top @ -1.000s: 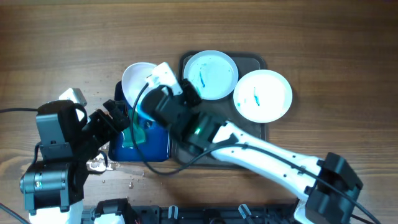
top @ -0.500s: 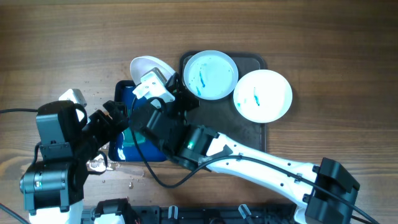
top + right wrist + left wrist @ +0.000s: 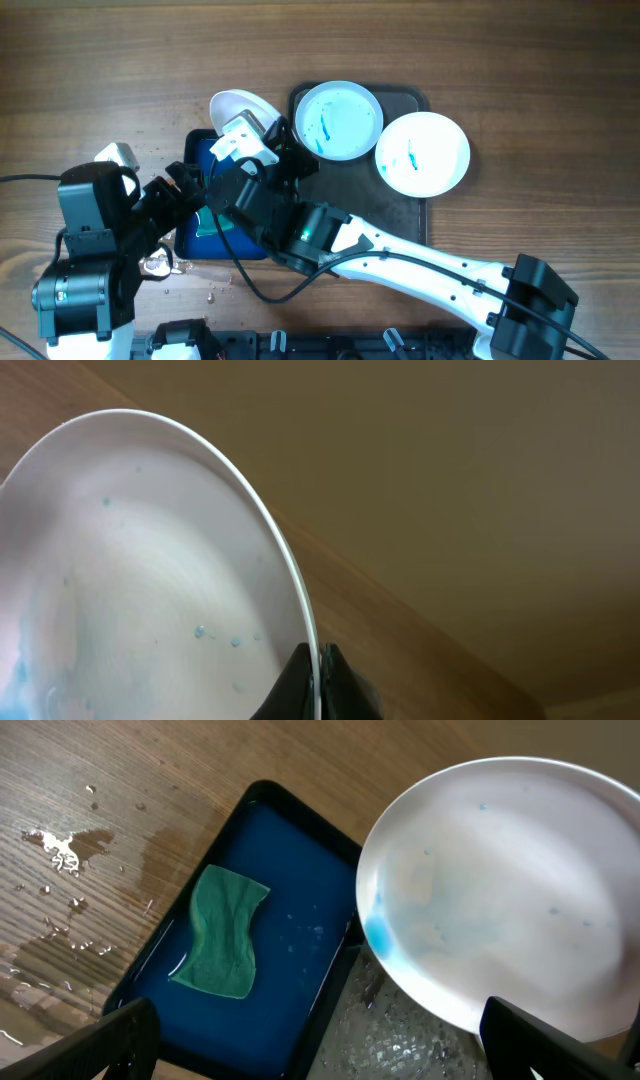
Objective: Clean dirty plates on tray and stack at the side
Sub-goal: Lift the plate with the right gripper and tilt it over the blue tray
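My right gripper (image 3: 318, 672) is shut on the rim of a white plate (image 3: 150, 570) with a pale blue film. It holds the plate tilted over the far end of the small blue tray; the plate also shows from overhead (image 3: 238, 106) and in the left wrist view (image 3: 510, 890). My right gripper (image 3: 262, 140) reaches in from the right. Two more blue-streaked plates sit on the dark tray (image 3: 408, 212), one at its far left (image 3: 338, 120) and one over its right edge (image 3: 422, 152). My left gripper (image 3: 320, 1055) is open and empty, raised beside the blue tray, also seen from overhead (image 3: 185, 188).
The glossy blue tray (image 3: 290, 860) (image 3: 222, 245) holds water and a green sponge (image 3: 220, 932); overhead it lies left of the dark tray. Water is spilled on the wooden table at the near left (image 3: 160, 265), also in the left wrist view (image 3: 60, 845).
A second ago the plate lay flatter and my right arm was lower. The arm rose and tipped the plate up on edge. Little has moved in the last half second.
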Robot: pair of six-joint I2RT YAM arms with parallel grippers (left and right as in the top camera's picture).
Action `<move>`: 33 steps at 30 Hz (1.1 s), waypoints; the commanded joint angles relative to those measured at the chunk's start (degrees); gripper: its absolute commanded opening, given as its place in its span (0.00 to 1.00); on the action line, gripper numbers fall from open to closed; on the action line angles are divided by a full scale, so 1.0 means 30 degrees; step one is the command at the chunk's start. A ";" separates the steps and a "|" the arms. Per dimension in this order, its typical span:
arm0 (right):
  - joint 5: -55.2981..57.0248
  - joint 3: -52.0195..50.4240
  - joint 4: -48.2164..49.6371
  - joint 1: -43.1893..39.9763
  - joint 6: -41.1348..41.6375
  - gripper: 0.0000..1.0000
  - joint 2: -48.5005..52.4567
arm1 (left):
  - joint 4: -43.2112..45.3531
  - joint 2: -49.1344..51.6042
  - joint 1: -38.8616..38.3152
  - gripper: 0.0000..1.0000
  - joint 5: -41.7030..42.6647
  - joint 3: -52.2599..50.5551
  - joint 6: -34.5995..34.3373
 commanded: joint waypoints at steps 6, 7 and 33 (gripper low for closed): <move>0.1894 0.0372 0.3803 0.0685 -0.4634 0.04 0.0066 | -0.0022 0.0000 0.0117 1.00 -0.0109 0.0357 0.0240; 0.1938 0.0379 0.4000 0.0765 -0.4758 0.04 0.0066 | -0.0022 0.0000 0.0117 1.00 -0.0109 0.0357 0.0240; -0.7788 0.0291 -0.3963 -0.2943 0.7803 0.05 0.0007 | -0.0022 0.0000 0.0117 1.00 -0.0109 0.0357 0.0240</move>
